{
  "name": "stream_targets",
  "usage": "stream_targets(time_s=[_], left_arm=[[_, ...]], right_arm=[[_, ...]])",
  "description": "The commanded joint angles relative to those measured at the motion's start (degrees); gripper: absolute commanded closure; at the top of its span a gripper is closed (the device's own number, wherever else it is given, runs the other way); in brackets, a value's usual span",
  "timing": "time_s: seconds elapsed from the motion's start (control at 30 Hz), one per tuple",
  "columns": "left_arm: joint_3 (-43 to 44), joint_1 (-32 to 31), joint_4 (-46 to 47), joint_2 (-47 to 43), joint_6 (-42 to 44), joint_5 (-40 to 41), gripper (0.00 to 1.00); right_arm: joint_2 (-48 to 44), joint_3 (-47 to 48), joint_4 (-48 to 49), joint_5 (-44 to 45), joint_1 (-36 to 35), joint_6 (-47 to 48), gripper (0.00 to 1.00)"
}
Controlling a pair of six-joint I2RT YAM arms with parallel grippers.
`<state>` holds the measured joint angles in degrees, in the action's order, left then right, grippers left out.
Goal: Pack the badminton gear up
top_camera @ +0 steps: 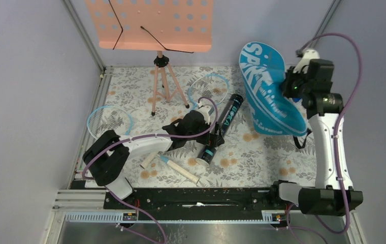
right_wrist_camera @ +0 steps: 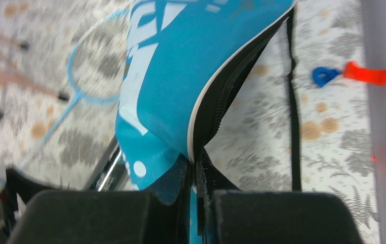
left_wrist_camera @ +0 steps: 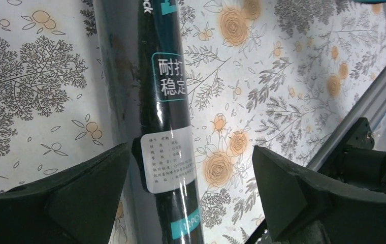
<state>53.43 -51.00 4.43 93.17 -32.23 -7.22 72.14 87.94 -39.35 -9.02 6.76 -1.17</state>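
On the flowered table, near its middle, the long black tube lies flat and slanted, with one end toward the back and the other toward the front edge. Over the front part of this tube hangs the left pincer. Its wrist camera shows the two fingers standing wide apart, with the tube running between them on the cloth, closer to the finger on the left of that picture. I cannot tell if that finger touches it. The tube carries a white label and a teal frame with white characters.

At the right side, the right pincer is lifted high above the table. It is pressed together on the edge of the blue bag, beside the black zipper line, as its wrist view shows. The bag hangs from this grip, and its lower part reaches down toward the table, just beside the back end of the tube.

One light-blue racket lies at the left, partly under the left arm. The other racket lies at the back, near the feet of the peach music stand.
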Motion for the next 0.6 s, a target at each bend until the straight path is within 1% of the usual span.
stream_targets(time_s=[0.0,0.07,0.13,0.17,0.2,0.23,0.3,0.43,0.5,0.57], left_arm=[[-0.20,0.05,1.49,-7.84,-0.50,0.41,0.01],[-1.76,0.05,-0.92,-12.22,-0.70,3.19,0.01],[-3.94,0.03,-3.35,-17.65,-1.27,7.70,0.01],[-5.15,0.03,-4.19,-20.25,-1.76,11.64,0.01],[-6.21,0.13,-6.10,-22.80,-2.39,13.23,0.01],[-6.91,0.31,-7.58,-25.66,-3.23,16.48,0.01],[-7.99,0.76,-9.57,-28.74,-5.20,19.71,0.01],[-9.07,1.34,-10.00,-29.39,-9.36,21.21,0.01],[-9.20,1.39,-8.33,-28.26,-9.68,19.54,0.01],[-8.87,1.41,-6.70,-26.78,-10.12,18.14,0.01]], right_arm=[[-6.31,-9.80,4.18,0.38,-10.99,3.03,1.00],[-8.25,-16.09,6.06,6.75,-16.82,1.89,1.00],[-9.55,-23.20,8.08,14.73,-22.70,-0.56,1.00],[-9.90,-26.02,9.26,17.22,-26.07,-1.13,1.00],[-10.21,-28.55,10.72,19.74,-28.65,-1.93,1.00],[-10.29,-30.42,11.60,22.20,-30.78,-2.44,1.00],[-10.42,-32.98,13.28,25.56,-34.44,-2.45,1.00],[-11.35,-34.40,14.51,26.22,-38.79,-0.83,1.00],[-12.35,-34.56,15.03,25.78,-40.71,0.51,1.00],[-13.54,-34.94,16.08,22.96,-42.43,2.43,1.00]])
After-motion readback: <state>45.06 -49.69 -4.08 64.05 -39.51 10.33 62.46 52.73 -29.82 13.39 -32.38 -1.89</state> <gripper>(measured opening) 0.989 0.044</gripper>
